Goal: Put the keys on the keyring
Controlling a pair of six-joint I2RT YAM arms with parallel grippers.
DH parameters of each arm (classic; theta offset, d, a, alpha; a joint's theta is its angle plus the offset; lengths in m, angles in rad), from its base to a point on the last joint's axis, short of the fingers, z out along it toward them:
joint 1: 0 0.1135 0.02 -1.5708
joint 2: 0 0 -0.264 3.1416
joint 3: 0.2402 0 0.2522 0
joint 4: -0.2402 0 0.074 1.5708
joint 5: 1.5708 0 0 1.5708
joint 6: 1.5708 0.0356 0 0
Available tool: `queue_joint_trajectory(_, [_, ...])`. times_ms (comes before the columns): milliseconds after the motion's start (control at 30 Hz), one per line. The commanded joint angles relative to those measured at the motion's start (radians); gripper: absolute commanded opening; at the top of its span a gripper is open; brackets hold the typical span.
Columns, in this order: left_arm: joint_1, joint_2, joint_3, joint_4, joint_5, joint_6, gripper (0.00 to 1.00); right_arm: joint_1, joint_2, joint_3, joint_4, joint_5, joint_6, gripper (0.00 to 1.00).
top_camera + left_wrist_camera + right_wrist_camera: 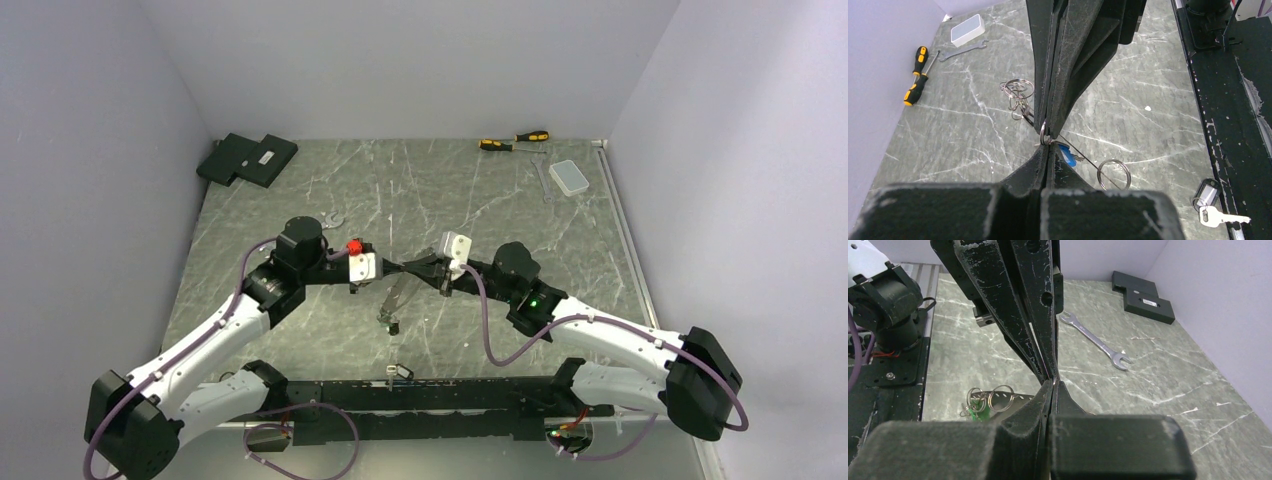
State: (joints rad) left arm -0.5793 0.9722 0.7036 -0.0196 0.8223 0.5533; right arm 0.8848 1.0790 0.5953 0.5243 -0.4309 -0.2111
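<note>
My left gripper [402, 270] and right gripper [420, 270] meet tip to tip above the middle of the table. Both are shut on the keyring [392, 300], whose flat metal plate hangs down between them. In the left wrist view the left gripper [1047, 146] pinches at a small silver ring [1044, 134], and the plate, seen edge-on, runs off to the lower right. The blue key [1066, 154] hangs just beside the tips. In the right wrist view the right gripper [1053, 383] closes on a glint of metal. The green key [979, 408] dangles lower left among silver rings [1000, 397].
A silver wrench [335, 218] lies behind the left arm. Yellow-and-black screwdrivers [515, 140], a second wrench [543, 180] and a clear box [570, 177] sit at the back right, black boxes [247, 158] at the back left. A tagged silver key [398, 372] rests by the front rail.
</note>
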Motion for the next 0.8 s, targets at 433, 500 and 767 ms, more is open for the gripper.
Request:
queue_joint_trajectory(433, [0.002, -0.058, 0.004, 0.044, -0.024, 0.0, 0.34, 0.003, -0.013, 0.022, 0.035, -0.066, 0.007, 0.0])
queue_joint_trajectory(500, [0.003, -0.066, 0.002, 0.048, -0.022, 0.0, 0.35, 0.003, -0.014, 0.024, 0.024, -0.082, 0.003, 0.0])
queue_joint_trajectory(767, [0.013, -0.085, -0.009, 0.079, 0.053, -0.012, 0.4, 0.003, -0.015, 0.023, 0.039, -0.102, 0.006, 0.0])
